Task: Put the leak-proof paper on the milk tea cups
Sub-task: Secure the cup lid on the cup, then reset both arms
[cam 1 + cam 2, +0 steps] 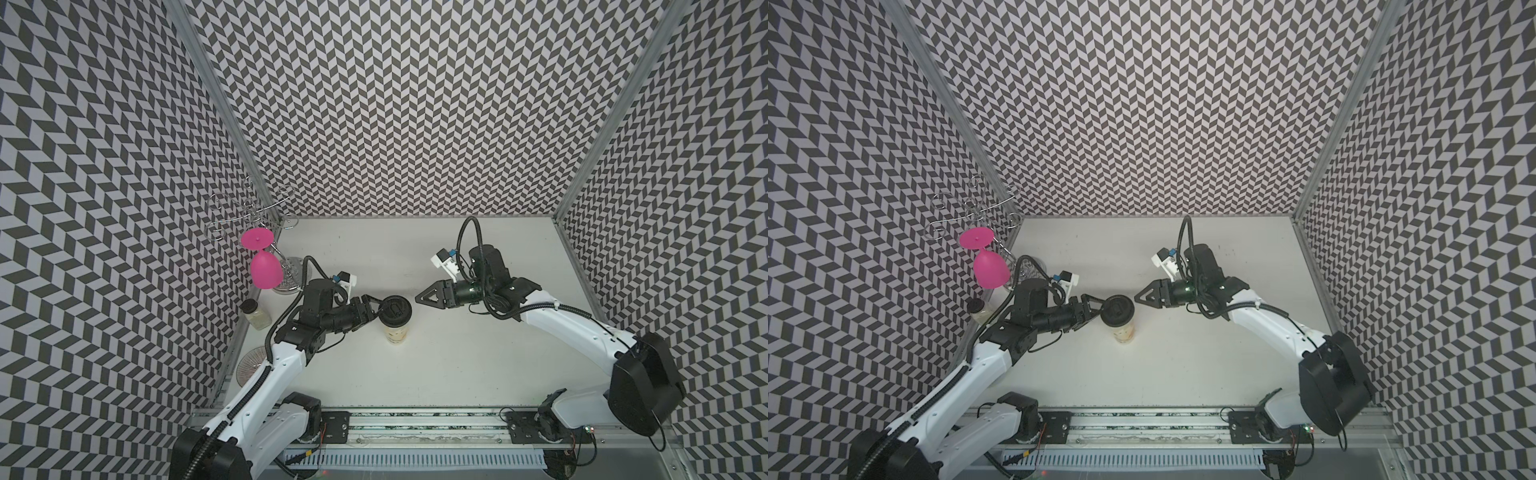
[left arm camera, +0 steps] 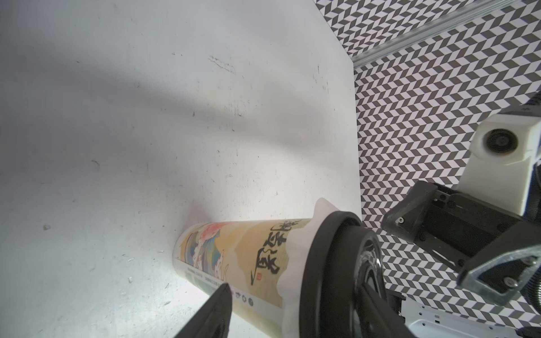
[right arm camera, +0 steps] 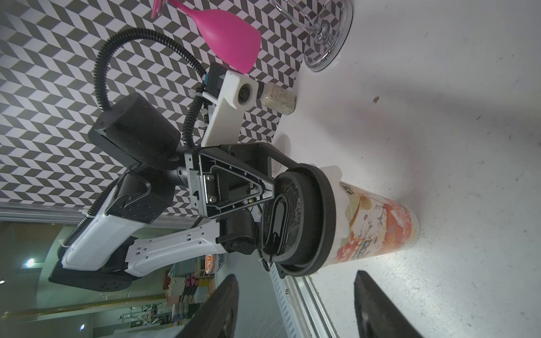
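Cup (image 1: 395,332) upright mid-tabletop (image 1: 457,365), black lid (image 1: 397,309) on it. Left hand (image 1: 374,311) touches the lid's edge. Right hand (image 1: 417,300) just beside the lid, apart. Pink goblet (image 1: 265,270) hangs inverted from a wire rack (image 1: 232,216); jar (image 1: 256,316) nearby.

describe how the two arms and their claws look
The left arm and right arm have white shells, black joints and motor housings. A ribbed black hose loops to each wrist, beside a white camera block with a blue plug. The left claw and right claw are black, with hollow triangular fingers.
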